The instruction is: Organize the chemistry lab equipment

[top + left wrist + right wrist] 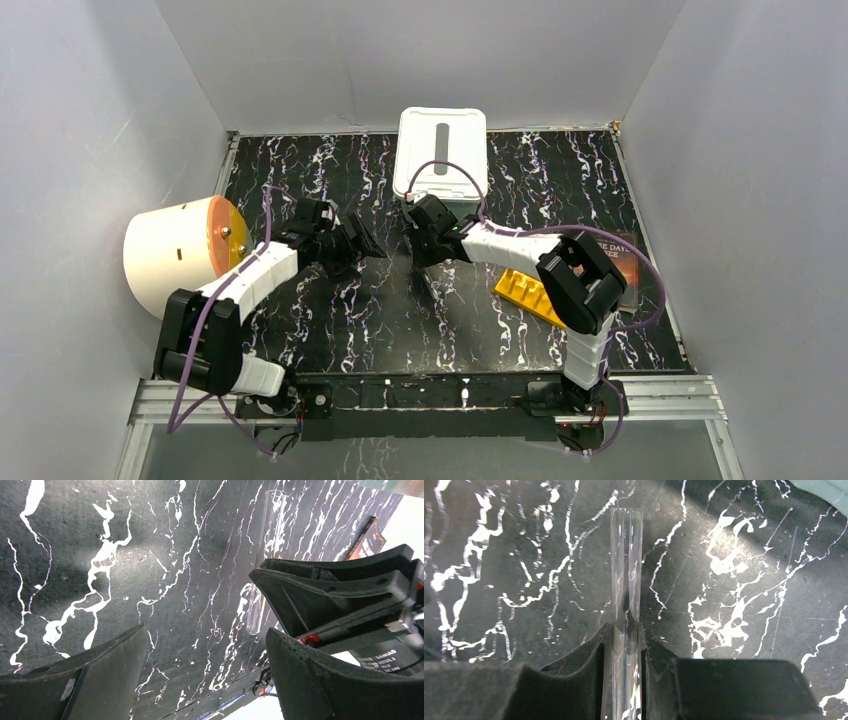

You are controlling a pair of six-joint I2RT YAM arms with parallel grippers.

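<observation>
A thin clear glass rod (pixel 626 560) sticks out forward between my right gripper's (pixel 626 630) jaws, which are shut on its lower part, low over the black marbled mat. It also shows in the left wrist view (pixel 267 545), held by the right gripper's black fingers (pixel 325 590). My left gripper (pixel 206 630) is open and empty, just left of the right gripper (pixel 425 240) at the mat's middle. The yellow holed rack (pixel 527 293) lies flat under my right forearm. The other small items are out of view.
A white lidded box (pixel 440 150) stands at the back centre. The big white drum with the orange face (pixel 180 250) lies at the left edge. A dark-covered book (pixel 620 262) lies at the right and also shows in the left wrist view (pixel 370 540). Grey walls enclose the mat.
</observation>
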